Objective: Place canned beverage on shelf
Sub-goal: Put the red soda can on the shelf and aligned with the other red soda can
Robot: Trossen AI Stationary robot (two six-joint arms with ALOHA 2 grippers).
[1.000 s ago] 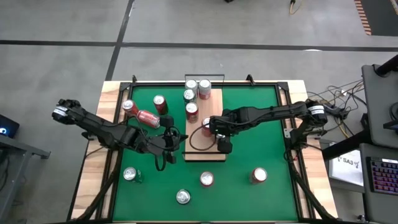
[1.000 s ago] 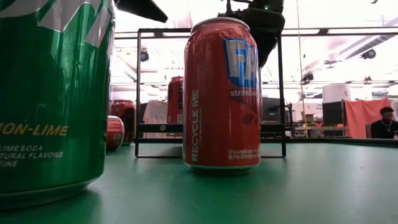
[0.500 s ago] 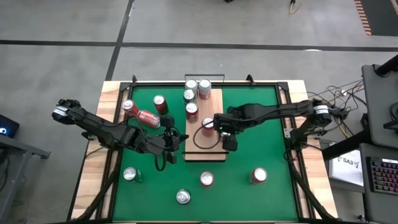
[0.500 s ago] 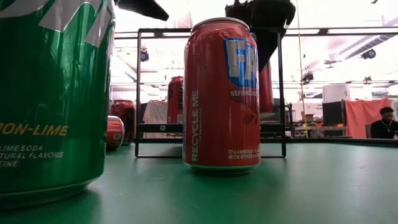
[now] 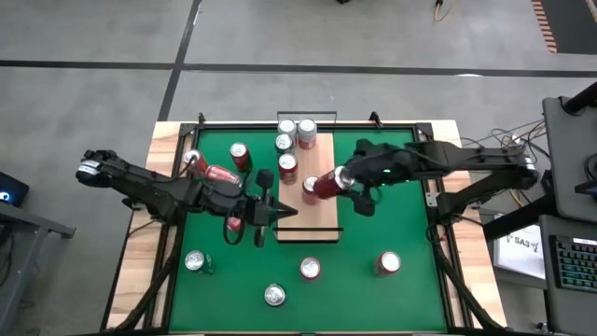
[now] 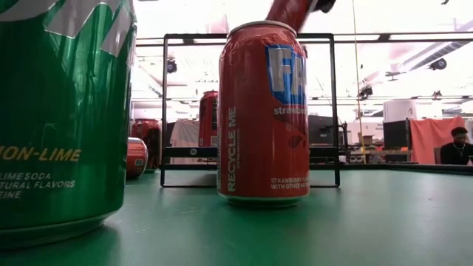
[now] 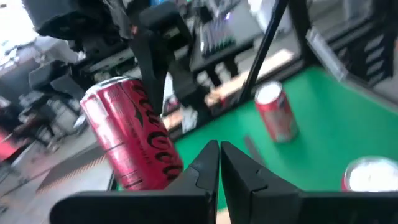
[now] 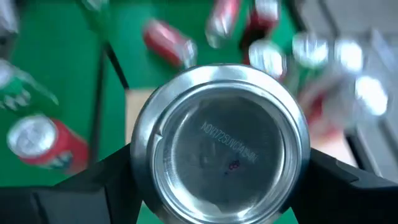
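Observation:
My right gripper [image 5: 347, 179] is shut on a red can [image 5: 325, 183], the canned beverage, which hangs tilted above the shelf [image 5: 322, 219]. The shelf is a pale board with black end rails on the green mat. The can's silver bottom [image 8: 221, 146] faces the right wrist view. In the low view the can [image 6: 290, 12] shows at the top edge. My left gripper [image 5: 283, 213] is shut and holds nothing. It points toward the table's right at the shelf's left edge, below the can [image 7: 134, 143]. My right gripper pinches the red can's side walls [image 8: 144, 186] between its two fingers [image 8: 93, 183], which lie along the can's length. The fingers come from the table's right, slanting down. The can is lifted clear of the shelf and tipped, its bottom toward the wrist.
Several upright cans [image 5: 287, 166] stand on the shelf's far half. Red cans [image 5: 233, 154] stand on the mat at far left, and one lies on its side [image 5: 221, 175]. Near the front edge stand a green can [image 5: 196, 261] and red cans [image 5: 387, 264].
My right gripper has risen with the red can. The can stood on the shelf and is now lifted clear and tipped over. My left gripper has risen a little and swung round toward the table's right, staying shut.

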